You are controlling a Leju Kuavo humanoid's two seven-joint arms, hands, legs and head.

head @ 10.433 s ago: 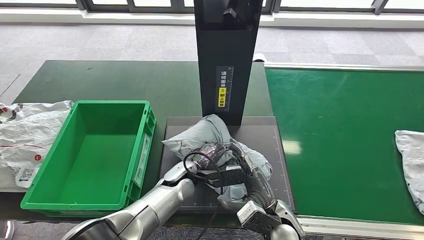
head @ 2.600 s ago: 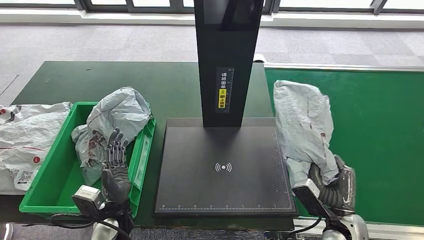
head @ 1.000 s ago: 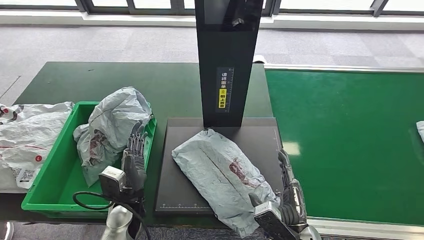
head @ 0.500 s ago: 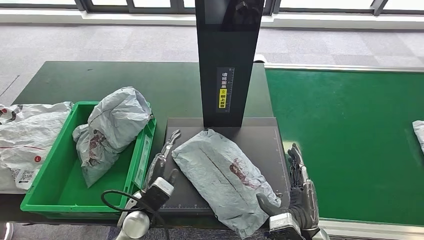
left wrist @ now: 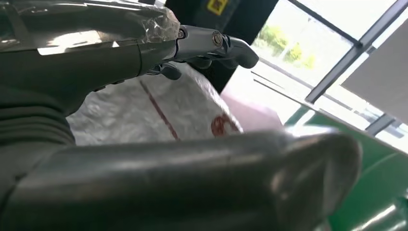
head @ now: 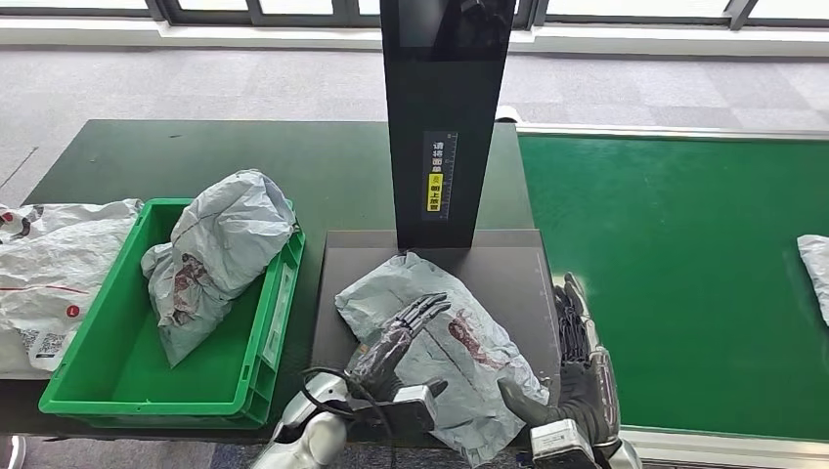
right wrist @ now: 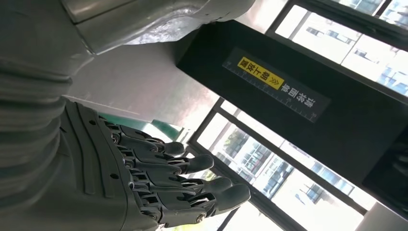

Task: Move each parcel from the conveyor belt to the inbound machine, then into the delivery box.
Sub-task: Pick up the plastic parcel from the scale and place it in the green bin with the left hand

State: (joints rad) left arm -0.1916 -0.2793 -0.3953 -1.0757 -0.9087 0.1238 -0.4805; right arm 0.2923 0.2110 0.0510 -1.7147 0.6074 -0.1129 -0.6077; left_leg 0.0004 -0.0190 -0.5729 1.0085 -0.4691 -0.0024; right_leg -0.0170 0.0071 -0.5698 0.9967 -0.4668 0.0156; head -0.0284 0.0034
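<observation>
A crumpled grey plastic mailer parcel (head: 435, 342) is seen lying flat on the dark scan plate of the inbound machine (head: 508, 259), below its black upright column (head: 445, 107). Step in hand, as judged: scan leg done or in progress, transfer to the box next. The left hand (head: 396, 337) is laid over the parcel's near-left part, fingers spread and extended; no grasp is visible yet. The right hand (head: 577, 362) is held open just beside the parcel's right edge, fingers apart, nothing held. A green plastic delivery crate (head: 98, 362) is placed left of the plate, with one grey bagged parcel (head: 210, 254) already in it. Another pale parcel (head: 813, 259) is seen far right on the green conveyor belt (head: 684, 283). Next move likely needed: fingers closed on the slack film, then a lift over the crate wall.
</observation>
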